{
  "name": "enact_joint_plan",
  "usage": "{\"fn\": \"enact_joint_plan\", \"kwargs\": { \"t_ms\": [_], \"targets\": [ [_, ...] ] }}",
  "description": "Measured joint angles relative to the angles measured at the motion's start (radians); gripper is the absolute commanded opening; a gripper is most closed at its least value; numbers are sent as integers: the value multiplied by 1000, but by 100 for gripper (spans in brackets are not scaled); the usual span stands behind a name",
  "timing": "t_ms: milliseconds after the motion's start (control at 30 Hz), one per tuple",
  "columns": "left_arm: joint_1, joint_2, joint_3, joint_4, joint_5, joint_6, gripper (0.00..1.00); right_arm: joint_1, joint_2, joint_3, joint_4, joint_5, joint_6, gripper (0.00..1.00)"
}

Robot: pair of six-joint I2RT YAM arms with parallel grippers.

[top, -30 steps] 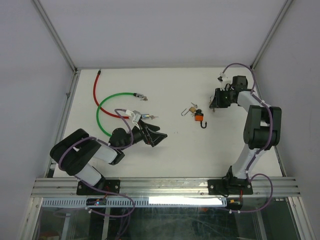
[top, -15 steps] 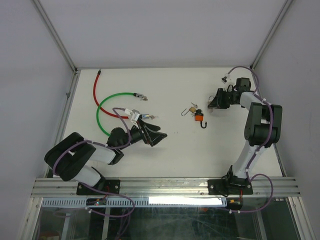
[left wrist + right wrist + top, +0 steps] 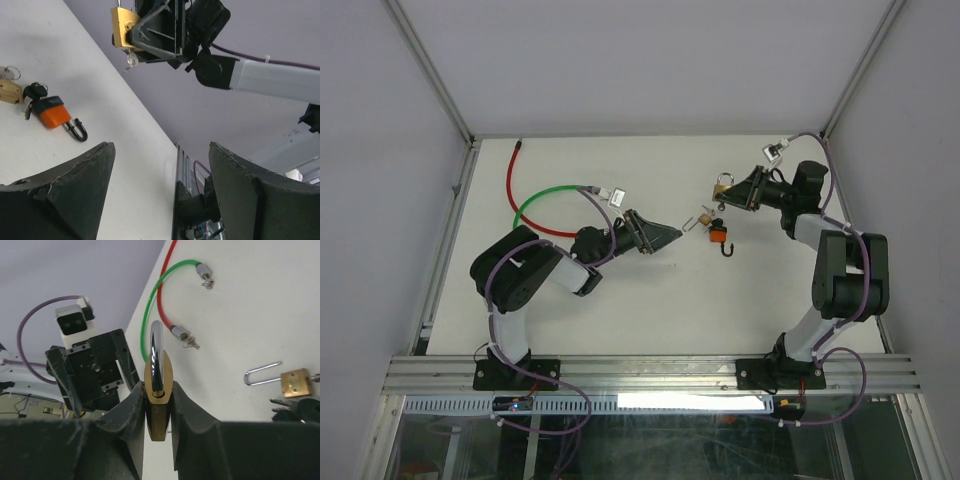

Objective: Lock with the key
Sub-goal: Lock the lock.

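The right claw [image 3: 734,192] is closed on the body of the brass padlock [image 3: 158,415], which it holds raised above the counter [image 3: 650,300]. A key [image 3: 132,60] hangs from the padlock's underside. The left claw [image 3: 672,235] stands wide apart and empty, facing the padlock. An orange padlock [image 3: 718,235] lies on the counter between the claws.

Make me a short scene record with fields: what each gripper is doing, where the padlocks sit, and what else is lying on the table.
right gripper: shut on large brass padlock, held above the table
key: hanging from the held padlock's underside
left gripper: open, empty, pointing toward the held padlock
small brass padlock: on the table, shackle open
orange padlock: on the table beside the small brass one
green cable: far left of table
red cable: far left, crossing the green one
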Motion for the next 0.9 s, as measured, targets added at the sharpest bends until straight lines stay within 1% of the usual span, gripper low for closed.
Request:
{"fn": "enact_joint_plan", "kwargs": {
  "t_ms": [133, 267, 333, 400, 633, 733, 900],
  "targets": [
    [-16, 58, 74, 3, -37, -35, 77, 26, -7, -40, 195, -32, 166, 0],
    [-36, 102, 125, 3, -77, -59, 75, 55, -21, -58, 352, -51, 301, 0],
    [-47, 107, 135, 3, -93, -63, 74, 68, -28, -62, 418, -56, 350, 0],
    [-55, 108, 146, 4, -108, -66, 70, 82, -35, -71, 485, -59, 394, 0],
    [-81, 115, 194, 5, -145, -98, 62, 116, -59, -95, 596, -64, 468, 0],
    [-92, 122, 206, 5, -158, -113, 60, 119, -61, -101, 642, -71, 496, 0],
    [-106, 129, 221, 5, -168, -133, 55, 119, -61, -106, 702, -77, 534, 0]
  ]
}}
